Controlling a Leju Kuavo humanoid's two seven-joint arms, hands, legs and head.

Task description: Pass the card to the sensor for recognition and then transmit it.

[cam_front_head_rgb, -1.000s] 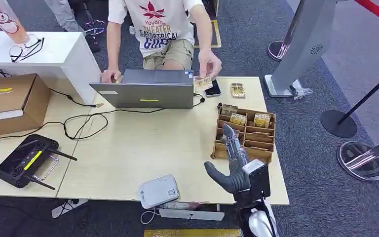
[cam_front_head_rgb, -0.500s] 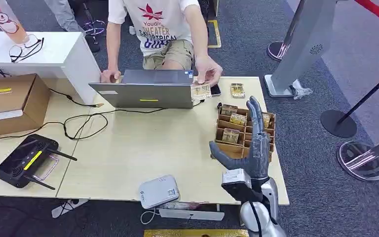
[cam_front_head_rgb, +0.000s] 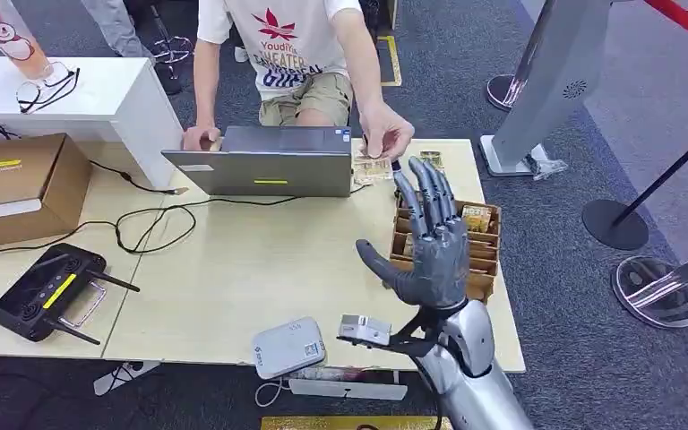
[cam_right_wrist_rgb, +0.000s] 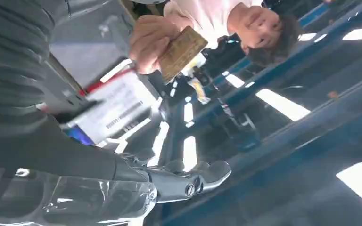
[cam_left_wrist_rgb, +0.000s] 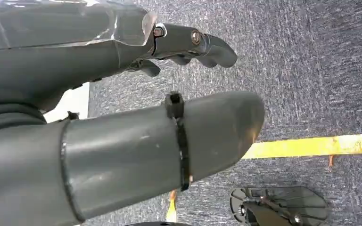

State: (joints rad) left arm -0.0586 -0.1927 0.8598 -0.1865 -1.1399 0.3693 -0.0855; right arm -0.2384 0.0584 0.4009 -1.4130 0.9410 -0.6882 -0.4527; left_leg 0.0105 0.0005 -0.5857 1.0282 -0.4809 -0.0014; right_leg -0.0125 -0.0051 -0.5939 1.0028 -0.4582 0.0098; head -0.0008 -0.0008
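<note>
A person across the table holds a tan card (cam_front_head_rgb: 372, 168) in one hand, just right of the laptop; the right wrist view shows the same card (cam_right_wrist_rgb: 181, 52) pinched in that person's fingers. My right hand (cam_front_head_rgb: 430, 251) is raised above the table's right part, fingers spread and pointing up, holding nothing, in front of the wooden card rack (cam_front_head_rgb: 486, 244). More cards (cam_front_head_rgb: 477, 218) stand in the rack. A white sensor box (cam_front_head_rgb: 288, 348) lies at the table's front edge, left of my right arm. My left hand (cam_left_wrist_rgb: 122, 94) hangs over the carpet and holds nothing.
A grey laptop (cam_front_head_rgb: 260, 170) stands at the table's far side in front of the seated person. A black controller (cam_front_head_rgb: 47, 291) and a cardboard box (cam_front_head_rgb: 18, 184) are on the left. Black cables (cam_front_head_rgb: 152, 219) cross the table. Barrier posts (cam_front_head_rgb: 614, 224) stand on the right.
My right hand has risen from near the table's front edge and turned upright, fingers spread, covering part of the rack. The person still holds the card up beside the laptop.
</note>
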